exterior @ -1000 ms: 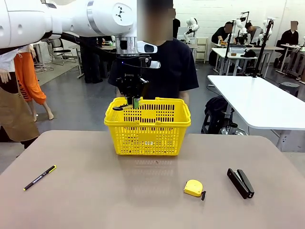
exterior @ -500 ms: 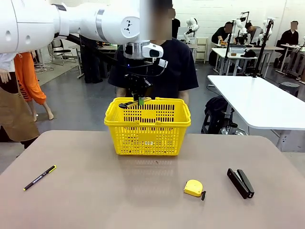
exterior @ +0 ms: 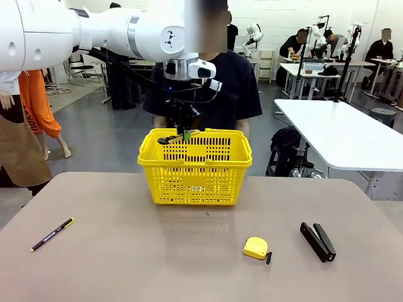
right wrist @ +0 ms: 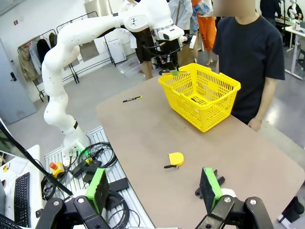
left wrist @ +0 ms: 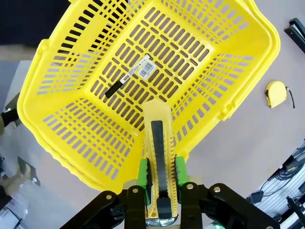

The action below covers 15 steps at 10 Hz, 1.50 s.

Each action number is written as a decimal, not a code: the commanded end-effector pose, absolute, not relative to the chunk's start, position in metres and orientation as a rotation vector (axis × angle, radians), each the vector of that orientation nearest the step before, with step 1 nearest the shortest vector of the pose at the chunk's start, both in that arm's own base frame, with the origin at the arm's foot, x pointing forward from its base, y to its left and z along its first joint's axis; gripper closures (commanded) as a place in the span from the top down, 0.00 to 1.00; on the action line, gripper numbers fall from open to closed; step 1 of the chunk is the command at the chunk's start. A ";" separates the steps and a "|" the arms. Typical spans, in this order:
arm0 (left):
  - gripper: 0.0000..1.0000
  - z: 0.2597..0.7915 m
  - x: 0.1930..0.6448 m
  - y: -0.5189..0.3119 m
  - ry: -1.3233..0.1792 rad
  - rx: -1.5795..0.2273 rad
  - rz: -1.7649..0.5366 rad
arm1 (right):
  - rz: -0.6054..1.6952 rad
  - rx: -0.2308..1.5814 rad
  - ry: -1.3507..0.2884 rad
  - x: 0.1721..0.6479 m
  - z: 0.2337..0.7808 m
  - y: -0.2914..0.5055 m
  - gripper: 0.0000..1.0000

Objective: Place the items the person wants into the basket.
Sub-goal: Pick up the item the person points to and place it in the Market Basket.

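Note:
My left gripper [exterior: 181, 131] hangs over the far-left rim of the yellow basket [exterior: 195, 168], shut on the yellow-and-black utility knife [left wrist: 157, 125]. In the left wrist view the knife reaches out about level over the basket [left wrist: 71, 119] from between the green pads [left wrist: 143, 172]. The black marker with a white label [left wrist: 128, 76] lies on the basket floor. At the table's left lies the black pen with yellow accents [exterior: 52, 234]. Behind the basket stands the person in a black T-shirt [exterior: 236, 88]. My right gripper [right wrist: 153, 191] is open above the near right of the table.
A yellow tape measure [exterior: 256, 248] and a black stapler [exterior: 317, 241] lie on the table's right front. The tabletop [exterior: 126, 264] is bare between the pen and the tape measure. Other white tables and people are far behind.
My left gripper has shifted slightly right over the basket's far rim, still holding the knife. Nothing on the table has moved.

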State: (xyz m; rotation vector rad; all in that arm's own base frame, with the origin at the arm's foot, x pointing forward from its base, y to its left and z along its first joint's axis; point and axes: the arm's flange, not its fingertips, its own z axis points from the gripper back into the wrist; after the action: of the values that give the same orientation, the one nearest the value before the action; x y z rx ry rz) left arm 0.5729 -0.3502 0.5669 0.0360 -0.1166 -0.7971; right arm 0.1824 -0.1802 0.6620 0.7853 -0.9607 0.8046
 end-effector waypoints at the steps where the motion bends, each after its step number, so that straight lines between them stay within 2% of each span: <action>1: 0.26 0.567 0.573 -0.350 -0.117 0.036 -0.797 | 0.818 0.801 -0.982 0.184 0.663 -0.181 1.00; 3: 0.26 0.554 0.587 -0.347 -0.221 -0.024 -1.128 | 0.818 0.801 -0.982 0.184 0.663 -0.181 1.00; 5: 0.26 0.542 0.596 -0.343 -0.249 -0.070 -1.317 | 0.818 0.801 -0.982 0.184 0.663 -0.181 1.00; 8: 0.26 0.534 0.603 -0.343 -0.139 -0.036 -1.506 | 0.818 0.801 -0.982 0.184 0.663 -0.181 1.00; 10: 0.26 0.522 0.606 -0.348 -0.106 0.039 -1.578 | 0.818 0.801 -0.982 0.184 0.663 -0.181 1.00; 15: 0.26 0.483 0.616 -0.358 -0.148 0.099 -1.588 | 0.818 0.801 -0.982 0.184 0.663 -0.181 1.00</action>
State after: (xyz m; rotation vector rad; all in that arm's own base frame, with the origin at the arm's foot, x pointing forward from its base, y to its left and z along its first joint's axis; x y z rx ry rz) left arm 0.6112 -0.3595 0.4872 0.0704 -0.1424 -1.5899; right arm 0.1824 -0.1803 0.6619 0.7853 -0.9610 0.8048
